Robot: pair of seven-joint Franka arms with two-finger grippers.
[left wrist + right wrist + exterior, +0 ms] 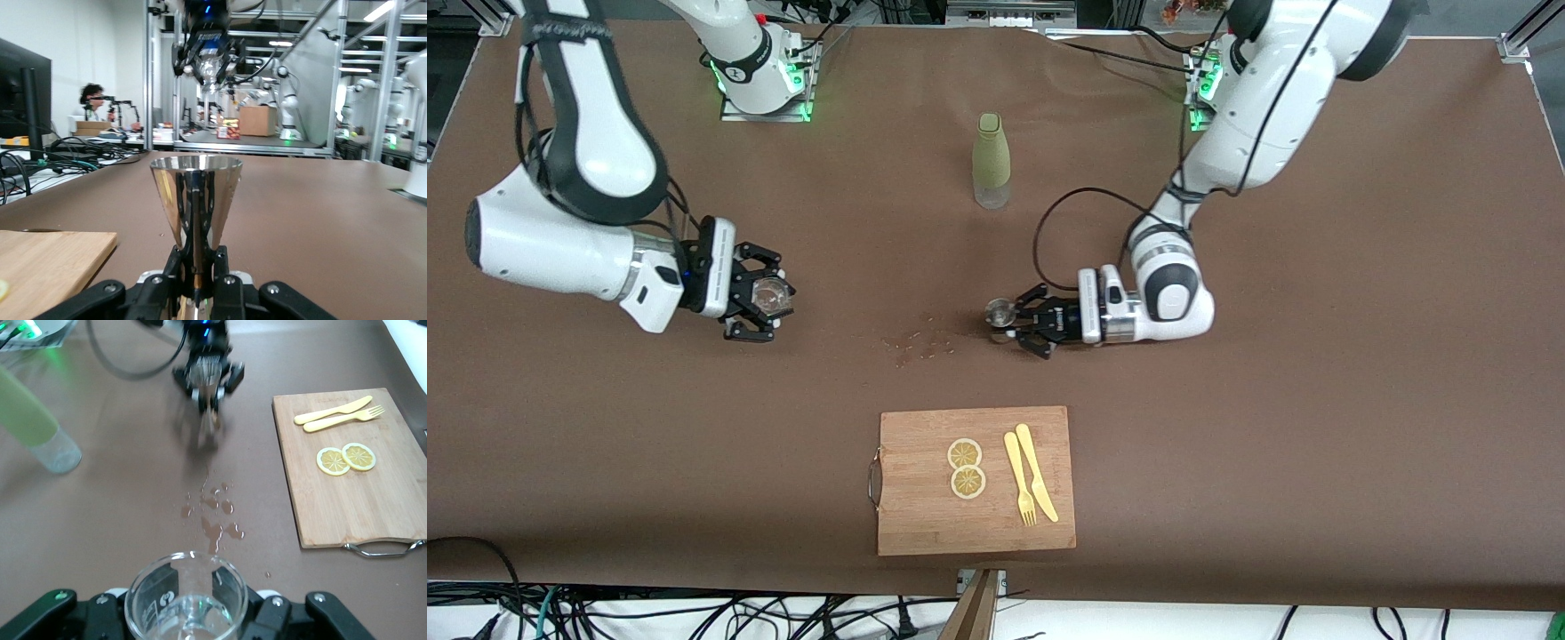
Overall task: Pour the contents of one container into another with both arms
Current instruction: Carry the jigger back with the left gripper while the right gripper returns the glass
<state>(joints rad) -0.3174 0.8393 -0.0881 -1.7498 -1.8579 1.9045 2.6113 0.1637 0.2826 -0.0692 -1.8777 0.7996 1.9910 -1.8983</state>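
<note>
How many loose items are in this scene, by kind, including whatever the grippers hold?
Bottle: 1
Cutting board: 1
Lemon slices: 2
Fork: 1
Knife: 1
Glass beaker, in the right gripper: 1
Metal cup, in the left gripper: 1
Total: 8

Little can be read here. The glass cup (186,600) in the right wrist view bears small white marks on its wall, one looking like a 3, not clearly legible. No other words, brands, numbers or signs are readable.
</note>
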